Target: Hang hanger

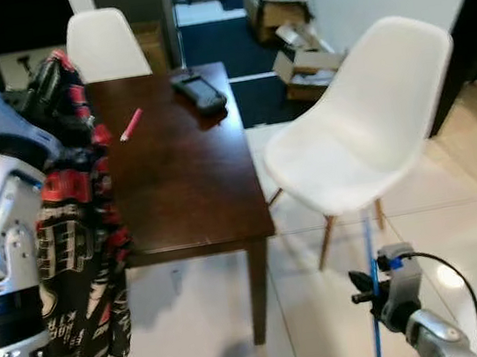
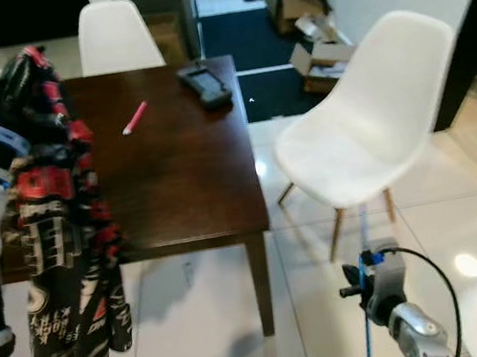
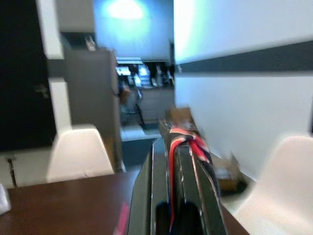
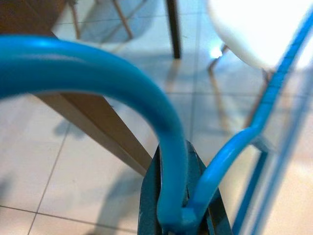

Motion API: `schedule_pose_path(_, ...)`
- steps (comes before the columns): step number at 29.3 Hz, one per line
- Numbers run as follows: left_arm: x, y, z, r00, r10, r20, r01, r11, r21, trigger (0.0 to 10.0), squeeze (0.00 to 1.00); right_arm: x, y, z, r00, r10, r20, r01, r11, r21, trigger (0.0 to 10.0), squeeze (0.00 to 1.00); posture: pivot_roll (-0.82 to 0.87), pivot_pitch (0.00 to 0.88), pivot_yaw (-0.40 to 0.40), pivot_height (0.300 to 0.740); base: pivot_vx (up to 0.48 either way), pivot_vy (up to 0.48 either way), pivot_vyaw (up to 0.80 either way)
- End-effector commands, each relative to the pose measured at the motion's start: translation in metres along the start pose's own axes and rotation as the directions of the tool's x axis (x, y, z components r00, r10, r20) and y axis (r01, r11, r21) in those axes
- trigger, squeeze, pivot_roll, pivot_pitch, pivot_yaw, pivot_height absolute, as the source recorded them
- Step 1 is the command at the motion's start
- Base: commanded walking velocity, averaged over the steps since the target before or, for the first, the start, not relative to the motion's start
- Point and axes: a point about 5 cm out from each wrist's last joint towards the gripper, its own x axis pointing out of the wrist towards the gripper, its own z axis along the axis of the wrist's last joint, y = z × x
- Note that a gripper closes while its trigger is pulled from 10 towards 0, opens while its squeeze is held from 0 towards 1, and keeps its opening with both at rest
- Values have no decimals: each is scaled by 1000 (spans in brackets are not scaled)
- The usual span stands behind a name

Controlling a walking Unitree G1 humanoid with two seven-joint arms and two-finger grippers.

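Note:
A black, red and white patterned garment (image 1: 79, 245) hangs down at the left, in front of the table's left end. My left gripper (image 3: 177, 161) is raised and shut on the garment's top, where red and black fabric is pinched between the fingers. Low at the right, above the tiled floor, my right gripper (image 1: 372, 291) is shut on a thin blue hanger (image 1: 368, 249). In the right wrist view the blue hanger's (image 4: 171, 142) hook curves out from between the fingers (image 4: 149, 196), and its bars run off to one side.
A dark wooden table (image 1: 185, 177) stands ahead with a pink pen (image 1: 130, 124) and a black device (image 1: 199, 91) on it. One white chair (image 1: 357, 135) stands right of the table and another (image 1: 104, 42) behind it. Cardboard boxes (image 1: 302, 63) lie beyond on the floor.

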Motion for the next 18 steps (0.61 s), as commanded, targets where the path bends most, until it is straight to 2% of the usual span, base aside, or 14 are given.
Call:
schedule_pose_path(1, -1, -1, 6, 1000, 10, 16, -10, 1000, -10, 10000, 0, 2, 7, -3, 1000, 20, -1, -20, 1000, 3, 10000, 0, 3, 111, 1, 740, 401, 0, 0)
schedule_pose_path(3, 0, -3, 7, 1000, 1, 21, -1, 1000, -16, 10000, 0, 2, 7, -3, 1000, 20, -1, -20, 1000, 3, 10000, 0, 3, 111, 1, 740, 405, 0, 0)
schedule_pose_path(6, 7, -8, 21, 997, -27, 67, 28, 999, -21, 10000, 0, 1, 7, -4, 1000, 20, -3, -20, 1000, 2, 10000, 0, 4, 108, 1, 740, 405, 0, 0)
schedule_pose_path(8, 13, -7, 33, 995, -37, 97, 38, 999, -12, 10000, 0, 1, 7, -4, 1000, 19, -4, -19, 1000, 2, 10000, 0, 6, 105, 3, 740, 401, 0, 0)
schedule_pose_path(11, 14, -6, 36, 994, -39, 105, 40, 999, -7, 10000, 0, 1, 7, -4, 1000, 19, -4, -19, 1000, 2, 10000, 0, 6, 105, 3, 740, 401, 0, 0)
schedule_pose_path(12, 22, -3, 45, 991, -67, 115, 65, 998, 26, 10000, 0, 1, 7, -4, 1000, 19, -5, -19, 1000, 2, 10000, 0, 13, 100, 1, 740, 405, 0, 0)
schedule_pose_path(15, 28, 0, 49, 990, -83, 116, 79, 996, 41, 10000, 0, 2, 7, -4, 1000, 19, -6, -19, 1000, 2, 10000, 0, 22, 97, 0, 740, 402, 0, 0)
schedule_pose_path(16, 36, 4, 51, 990, -98, 105, 92, 994, 62, 10000, 0, 2, 8, -4, 1000, 19, -7, -19, 1000, 2, 10000, 0, 29, 93, -1, 740, 330, 0, 0)
schedule_pose_path(17, 44, 8, 53, 990, -103, 97, 96, 992, 78, 10000, 0, 2, 8, -4, 1000, 19, -7, -19, 1000, 3, 10000, 0, 31, 89, 0, 740, 0, 0, 0)
schedule_pose_path(18, 44, 8, 53, 990, -103, 97, 96, 992, 78, 10000, 0, 2, 8, -4, 1000, 19, -7, -19, 1000, 3, 10000, 0, 31, 89, 0, 740, 0, 0, 0)
